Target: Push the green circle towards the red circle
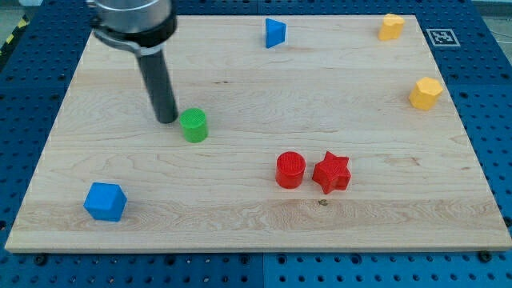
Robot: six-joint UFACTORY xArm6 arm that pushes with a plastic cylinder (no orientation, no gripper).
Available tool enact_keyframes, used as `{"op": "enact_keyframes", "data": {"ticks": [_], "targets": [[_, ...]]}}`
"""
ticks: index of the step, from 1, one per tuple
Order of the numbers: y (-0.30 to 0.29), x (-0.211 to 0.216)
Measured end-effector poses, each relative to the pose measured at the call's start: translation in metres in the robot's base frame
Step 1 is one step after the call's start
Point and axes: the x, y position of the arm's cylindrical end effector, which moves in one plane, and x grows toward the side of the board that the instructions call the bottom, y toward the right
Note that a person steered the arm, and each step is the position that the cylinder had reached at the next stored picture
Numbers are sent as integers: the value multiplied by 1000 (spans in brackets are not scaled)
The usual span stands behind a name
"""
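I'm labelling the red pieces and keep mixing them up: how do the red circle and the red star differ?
The red circle is a round, upright cylinder; the red star has pointed arms. The red circle sits to the view's left of the red star, nearer the green circle. The red star looks slightly wider than the red circle. Both share the same red and rest side by side on the board, about touching.

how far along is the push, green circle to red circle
Done: my tip sits just to the view's left of the green circle, on the side away from the red circle. In hand: lining up the push; I cannot tell if they touch. Left: the whole travel toward the view's lower right, since bare board separates the two circles.
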Motion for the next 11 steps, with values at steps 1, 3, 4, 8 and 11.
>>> {"op": "enact_keyframes", "data": {"ticks": [1, 3, 4, 8, 11], "targets": [[-16, 8], [18, 22], [21, 22], [105, 12], [115, 12]]}}
